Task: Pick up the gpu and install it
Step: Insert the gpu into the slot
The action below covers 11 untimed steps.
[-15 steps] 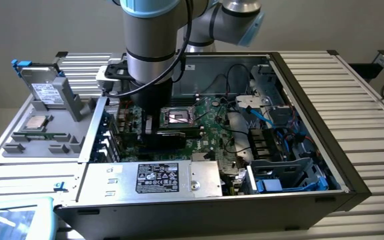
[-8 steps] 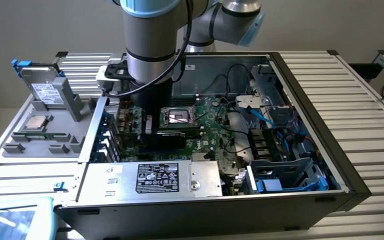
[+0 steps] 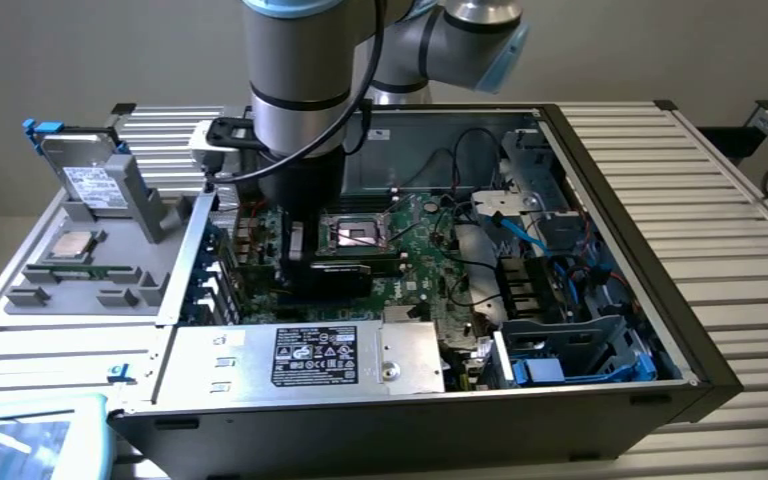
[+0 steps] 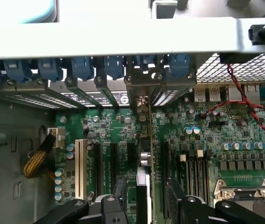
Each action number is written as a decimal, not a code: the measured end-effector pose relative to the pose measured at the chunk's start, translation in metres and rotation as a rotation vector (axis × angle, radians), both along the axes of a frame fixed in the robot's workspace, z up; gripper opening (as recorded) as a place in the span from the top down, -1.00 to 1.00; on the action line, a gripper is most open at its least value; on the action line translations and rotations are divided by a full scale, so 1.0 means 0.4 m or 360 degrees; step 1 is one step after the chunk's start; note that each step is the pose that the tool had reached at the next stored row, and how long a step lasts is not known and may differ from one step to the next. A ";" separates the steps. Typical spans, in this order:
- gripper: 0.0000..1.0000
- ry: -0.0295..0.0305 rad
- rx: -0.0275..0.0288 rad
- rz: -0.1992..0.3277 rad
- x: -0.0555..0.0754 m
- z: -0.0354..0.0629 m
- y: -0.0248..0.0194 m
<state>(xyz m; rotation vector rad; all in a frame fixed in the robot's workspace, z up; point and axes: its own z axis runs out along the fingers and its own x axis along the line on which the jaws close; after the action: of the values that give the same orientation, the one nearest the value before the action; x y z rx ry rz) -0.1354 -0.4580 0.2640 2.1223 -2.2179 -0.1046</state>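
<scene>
As your arm reaches into the grey computer case (image 3: 398,425), the black gripper (image 4: 146,198) stands spread, straddling the thin green gpu (image 4: 144,158) with gaps either side. Your card sits edge-up in a motherboard slot, blue plastic latches (image 4: 109,65) ahead, red wires (image 4: 244,105) and silver CPU socket (image 4: 244,196) nearby.

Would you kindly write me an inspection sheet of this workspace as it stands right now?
Surface: slatted metal table carrying an open computer case.
Job's things: the gpu stands edge-on above the motherboard slots, with its bracket at the rear slot row; whether it is seated cannot be told.
Clutter: grey fixture at the exterior view's left holds a hard drive, a processor and a RAM stick.
Grippers: gripper low inside the case, at the gpu.
Cables: red wires near the rear ports; blue cables; yellow braided cable.
Surroundings: grey wall; screen corner.
</scene>
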 end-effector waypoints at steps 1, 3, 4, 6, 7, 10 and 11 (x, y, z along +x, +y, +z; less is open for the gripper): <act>0.04 -0.00001 0.00002 0.0000 0.000 0.005 0.000; 0.04 -0.00001 0.00002 0.0000 0.000 0.014 0.000; 0.04 0.00000 0.00000 0.0000 0.000 0.018 0.000; 0.04 -0.00002 0.00003 0.0000 0.000 0.021 0.000; 0.04 -0.00003 0.00004 0.0000 0.000 0.021 0.000; 0.04 -0.00002 0.00003 0.0000 0.000 0.021 0.000; 0.04 -0.00001 0.00001 0.0000 0.000 0.021 0.000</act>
<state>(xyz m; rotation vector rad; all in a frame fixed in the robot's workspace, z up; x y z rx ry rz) -0.1353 -0.4580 0.2724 2.1224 -2.2179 -0.1046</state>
